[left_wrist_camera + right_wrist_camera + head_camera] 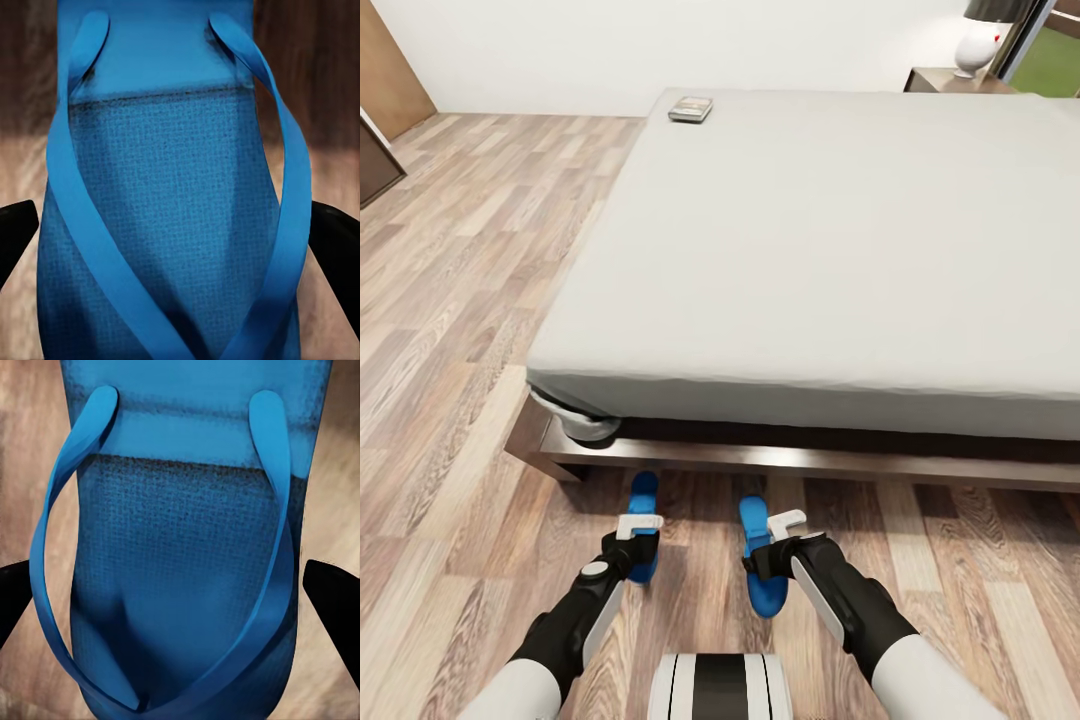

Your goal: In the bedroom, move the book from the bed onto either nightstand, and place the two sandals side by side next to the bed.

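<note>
Two blue sandals are held in my grippers just in front of the bed (pixel 840 250), roughly parallel and a hand's width apart: the left sandal (pixel 644 492) and the right sandal (pixel 766 597). My left gripper (pixel 640 545) holds the left sandal (pixel 165 187), its black fingers (pixel 15 232) closed on either side of the sole. My right gripper (pixel 772 550) holds the right sandal (pixel 180 547) the same way, fingers (pixel 334 592) closed. The book (pixel 690 108) lies on the mattress's far left corner. A nightstand (pixel 940 80) stands at the far right.
The bed's dark wooden frame (pixel 780 458) runs just beyond the sandals. A white lamp (pixel 978 45) stands on the nightstand. Open wood floor (pixel 460 300) stretches along the bed's left side toward a brown door (pixel 390 60).
</note>
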